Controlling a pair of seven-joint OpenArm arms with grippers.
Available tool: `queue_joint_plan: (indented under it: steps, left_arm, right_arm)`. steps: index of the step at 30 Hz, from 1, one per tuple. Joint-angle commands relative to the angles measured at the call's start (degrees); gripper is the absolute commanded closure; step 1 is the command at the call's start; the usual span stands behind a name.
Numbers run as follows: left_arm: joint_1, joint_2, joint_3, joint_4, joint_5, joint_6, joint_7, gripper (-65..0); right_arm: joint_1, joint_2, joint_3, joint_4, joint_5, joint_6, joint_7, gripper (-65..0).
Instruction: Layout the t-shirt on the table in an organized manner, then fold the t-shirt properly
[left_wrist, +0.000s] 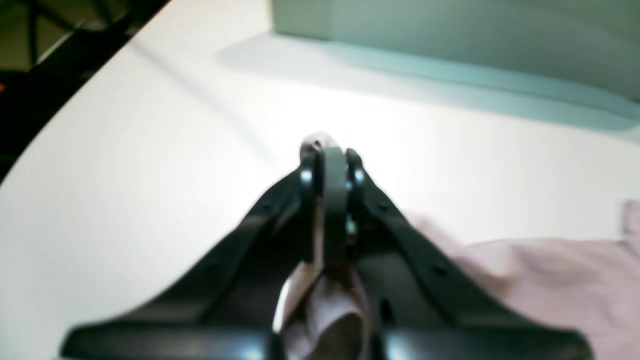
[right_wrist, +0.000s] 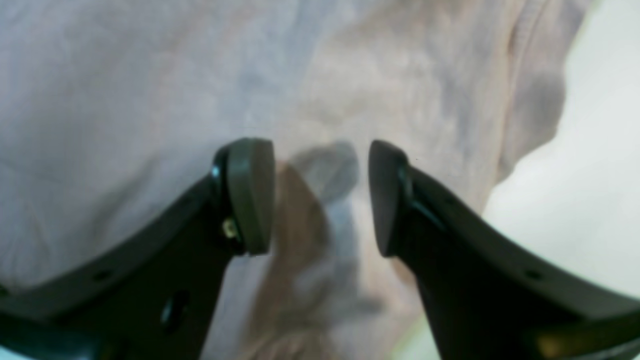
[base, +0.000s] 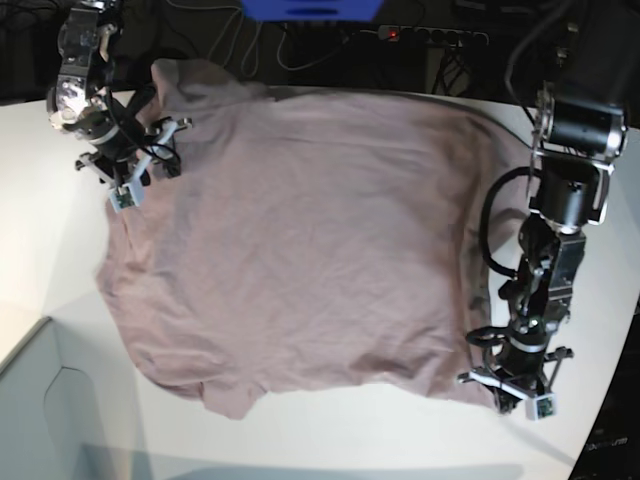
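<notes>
Left gripper (left_wrist: 330, 165) clamps the t-shirt (base: 300, 250) hem — right gripper (right_wrist: 320, 195) gapes above cloth.

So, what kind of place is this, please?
Probably a robotics lab or workshop: two robot arms work a t-shirt on a plain white table, with loose cables and a power strip behind it.

Beyond the far edge of the work surface the room is dark. A blue box (base: 311, 9) sits at the top edge, with black cables (base: 300, 45) trailing beneath it. To its right lies a power strip (base: 430, 35) showing a small red light. A pale box-like corner piece (base: 60, 420) fills the near left corner, casting a soft shadow.
</notes>
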Motion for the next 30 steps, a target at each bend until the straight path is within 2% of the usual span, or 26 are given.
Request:
queue_joint_plan:
  steps: [1,6,7,9,14,16,19,23,30]
  left_arm:
    - [-3.4,-0.6,-0.2,-0.7,-0.1,-0.3,-1.9,-0.5]
    - [-7.3,-1.2,-0.2,-7.3,-0.1,-0.3,-2.0,-0.9]
    - [-8.1,-1.2,-0.2,-8.4,-0.1,-0.3,-2.0,-2.6]
    - [-9.2,-1.2,-0.2,-11.1,-0.1,-0.3,-2.0,-9.7]
    - [-8.8,-3.0,-0.3,-12.7,-0.5,-0.3,-2.0,-37.0]
    - [-7.9,-3.3,-0.4,-11.9,-0.5,-0.3,-2.0,-42.9]
    - [-3.8,-4.9,-2.1,-7.3,-0.6,-0.3,-1.8,-43.6]
    - [8.3,-5.2,-10.8,5.1,-0.6,-0.1,-1.6,-43.6]
    - [30.3,-2.8,-23.4,22.1,-0.6,0.0,-1.5,-43.6]
  right_arm:
    - [0.4,0.5,0.1,0.8,0.6,0.2,1.1,-30.2]
    - [0.4,0.5,0.1,0.7,0.6,0.2,1.1,-30.2]
    - [0.4,0.5,0.1,0.7,0.6,0.2,1.1,-30.2]
    - [0.4,0.5,0.1,0.7,0.6,0.2,1.1,-30.2]
    - [0.3,0.5,0.2,0.8,0.6,0.2,1.1,-30.2]
    - [0.3,0.5,0.2,1.0,0.6,0.2,1.1,-30.2]
    - [0.4,0.5,0.4,1.1,0.6,0.2,1.1,-30.2]
    - [0.4,0.5,0.5,1.5,0.6,0.2,1.1,-30.6]
    - [-2.3,0.5,0.6,8.6,0.6,0.2,1.1,-31.1]
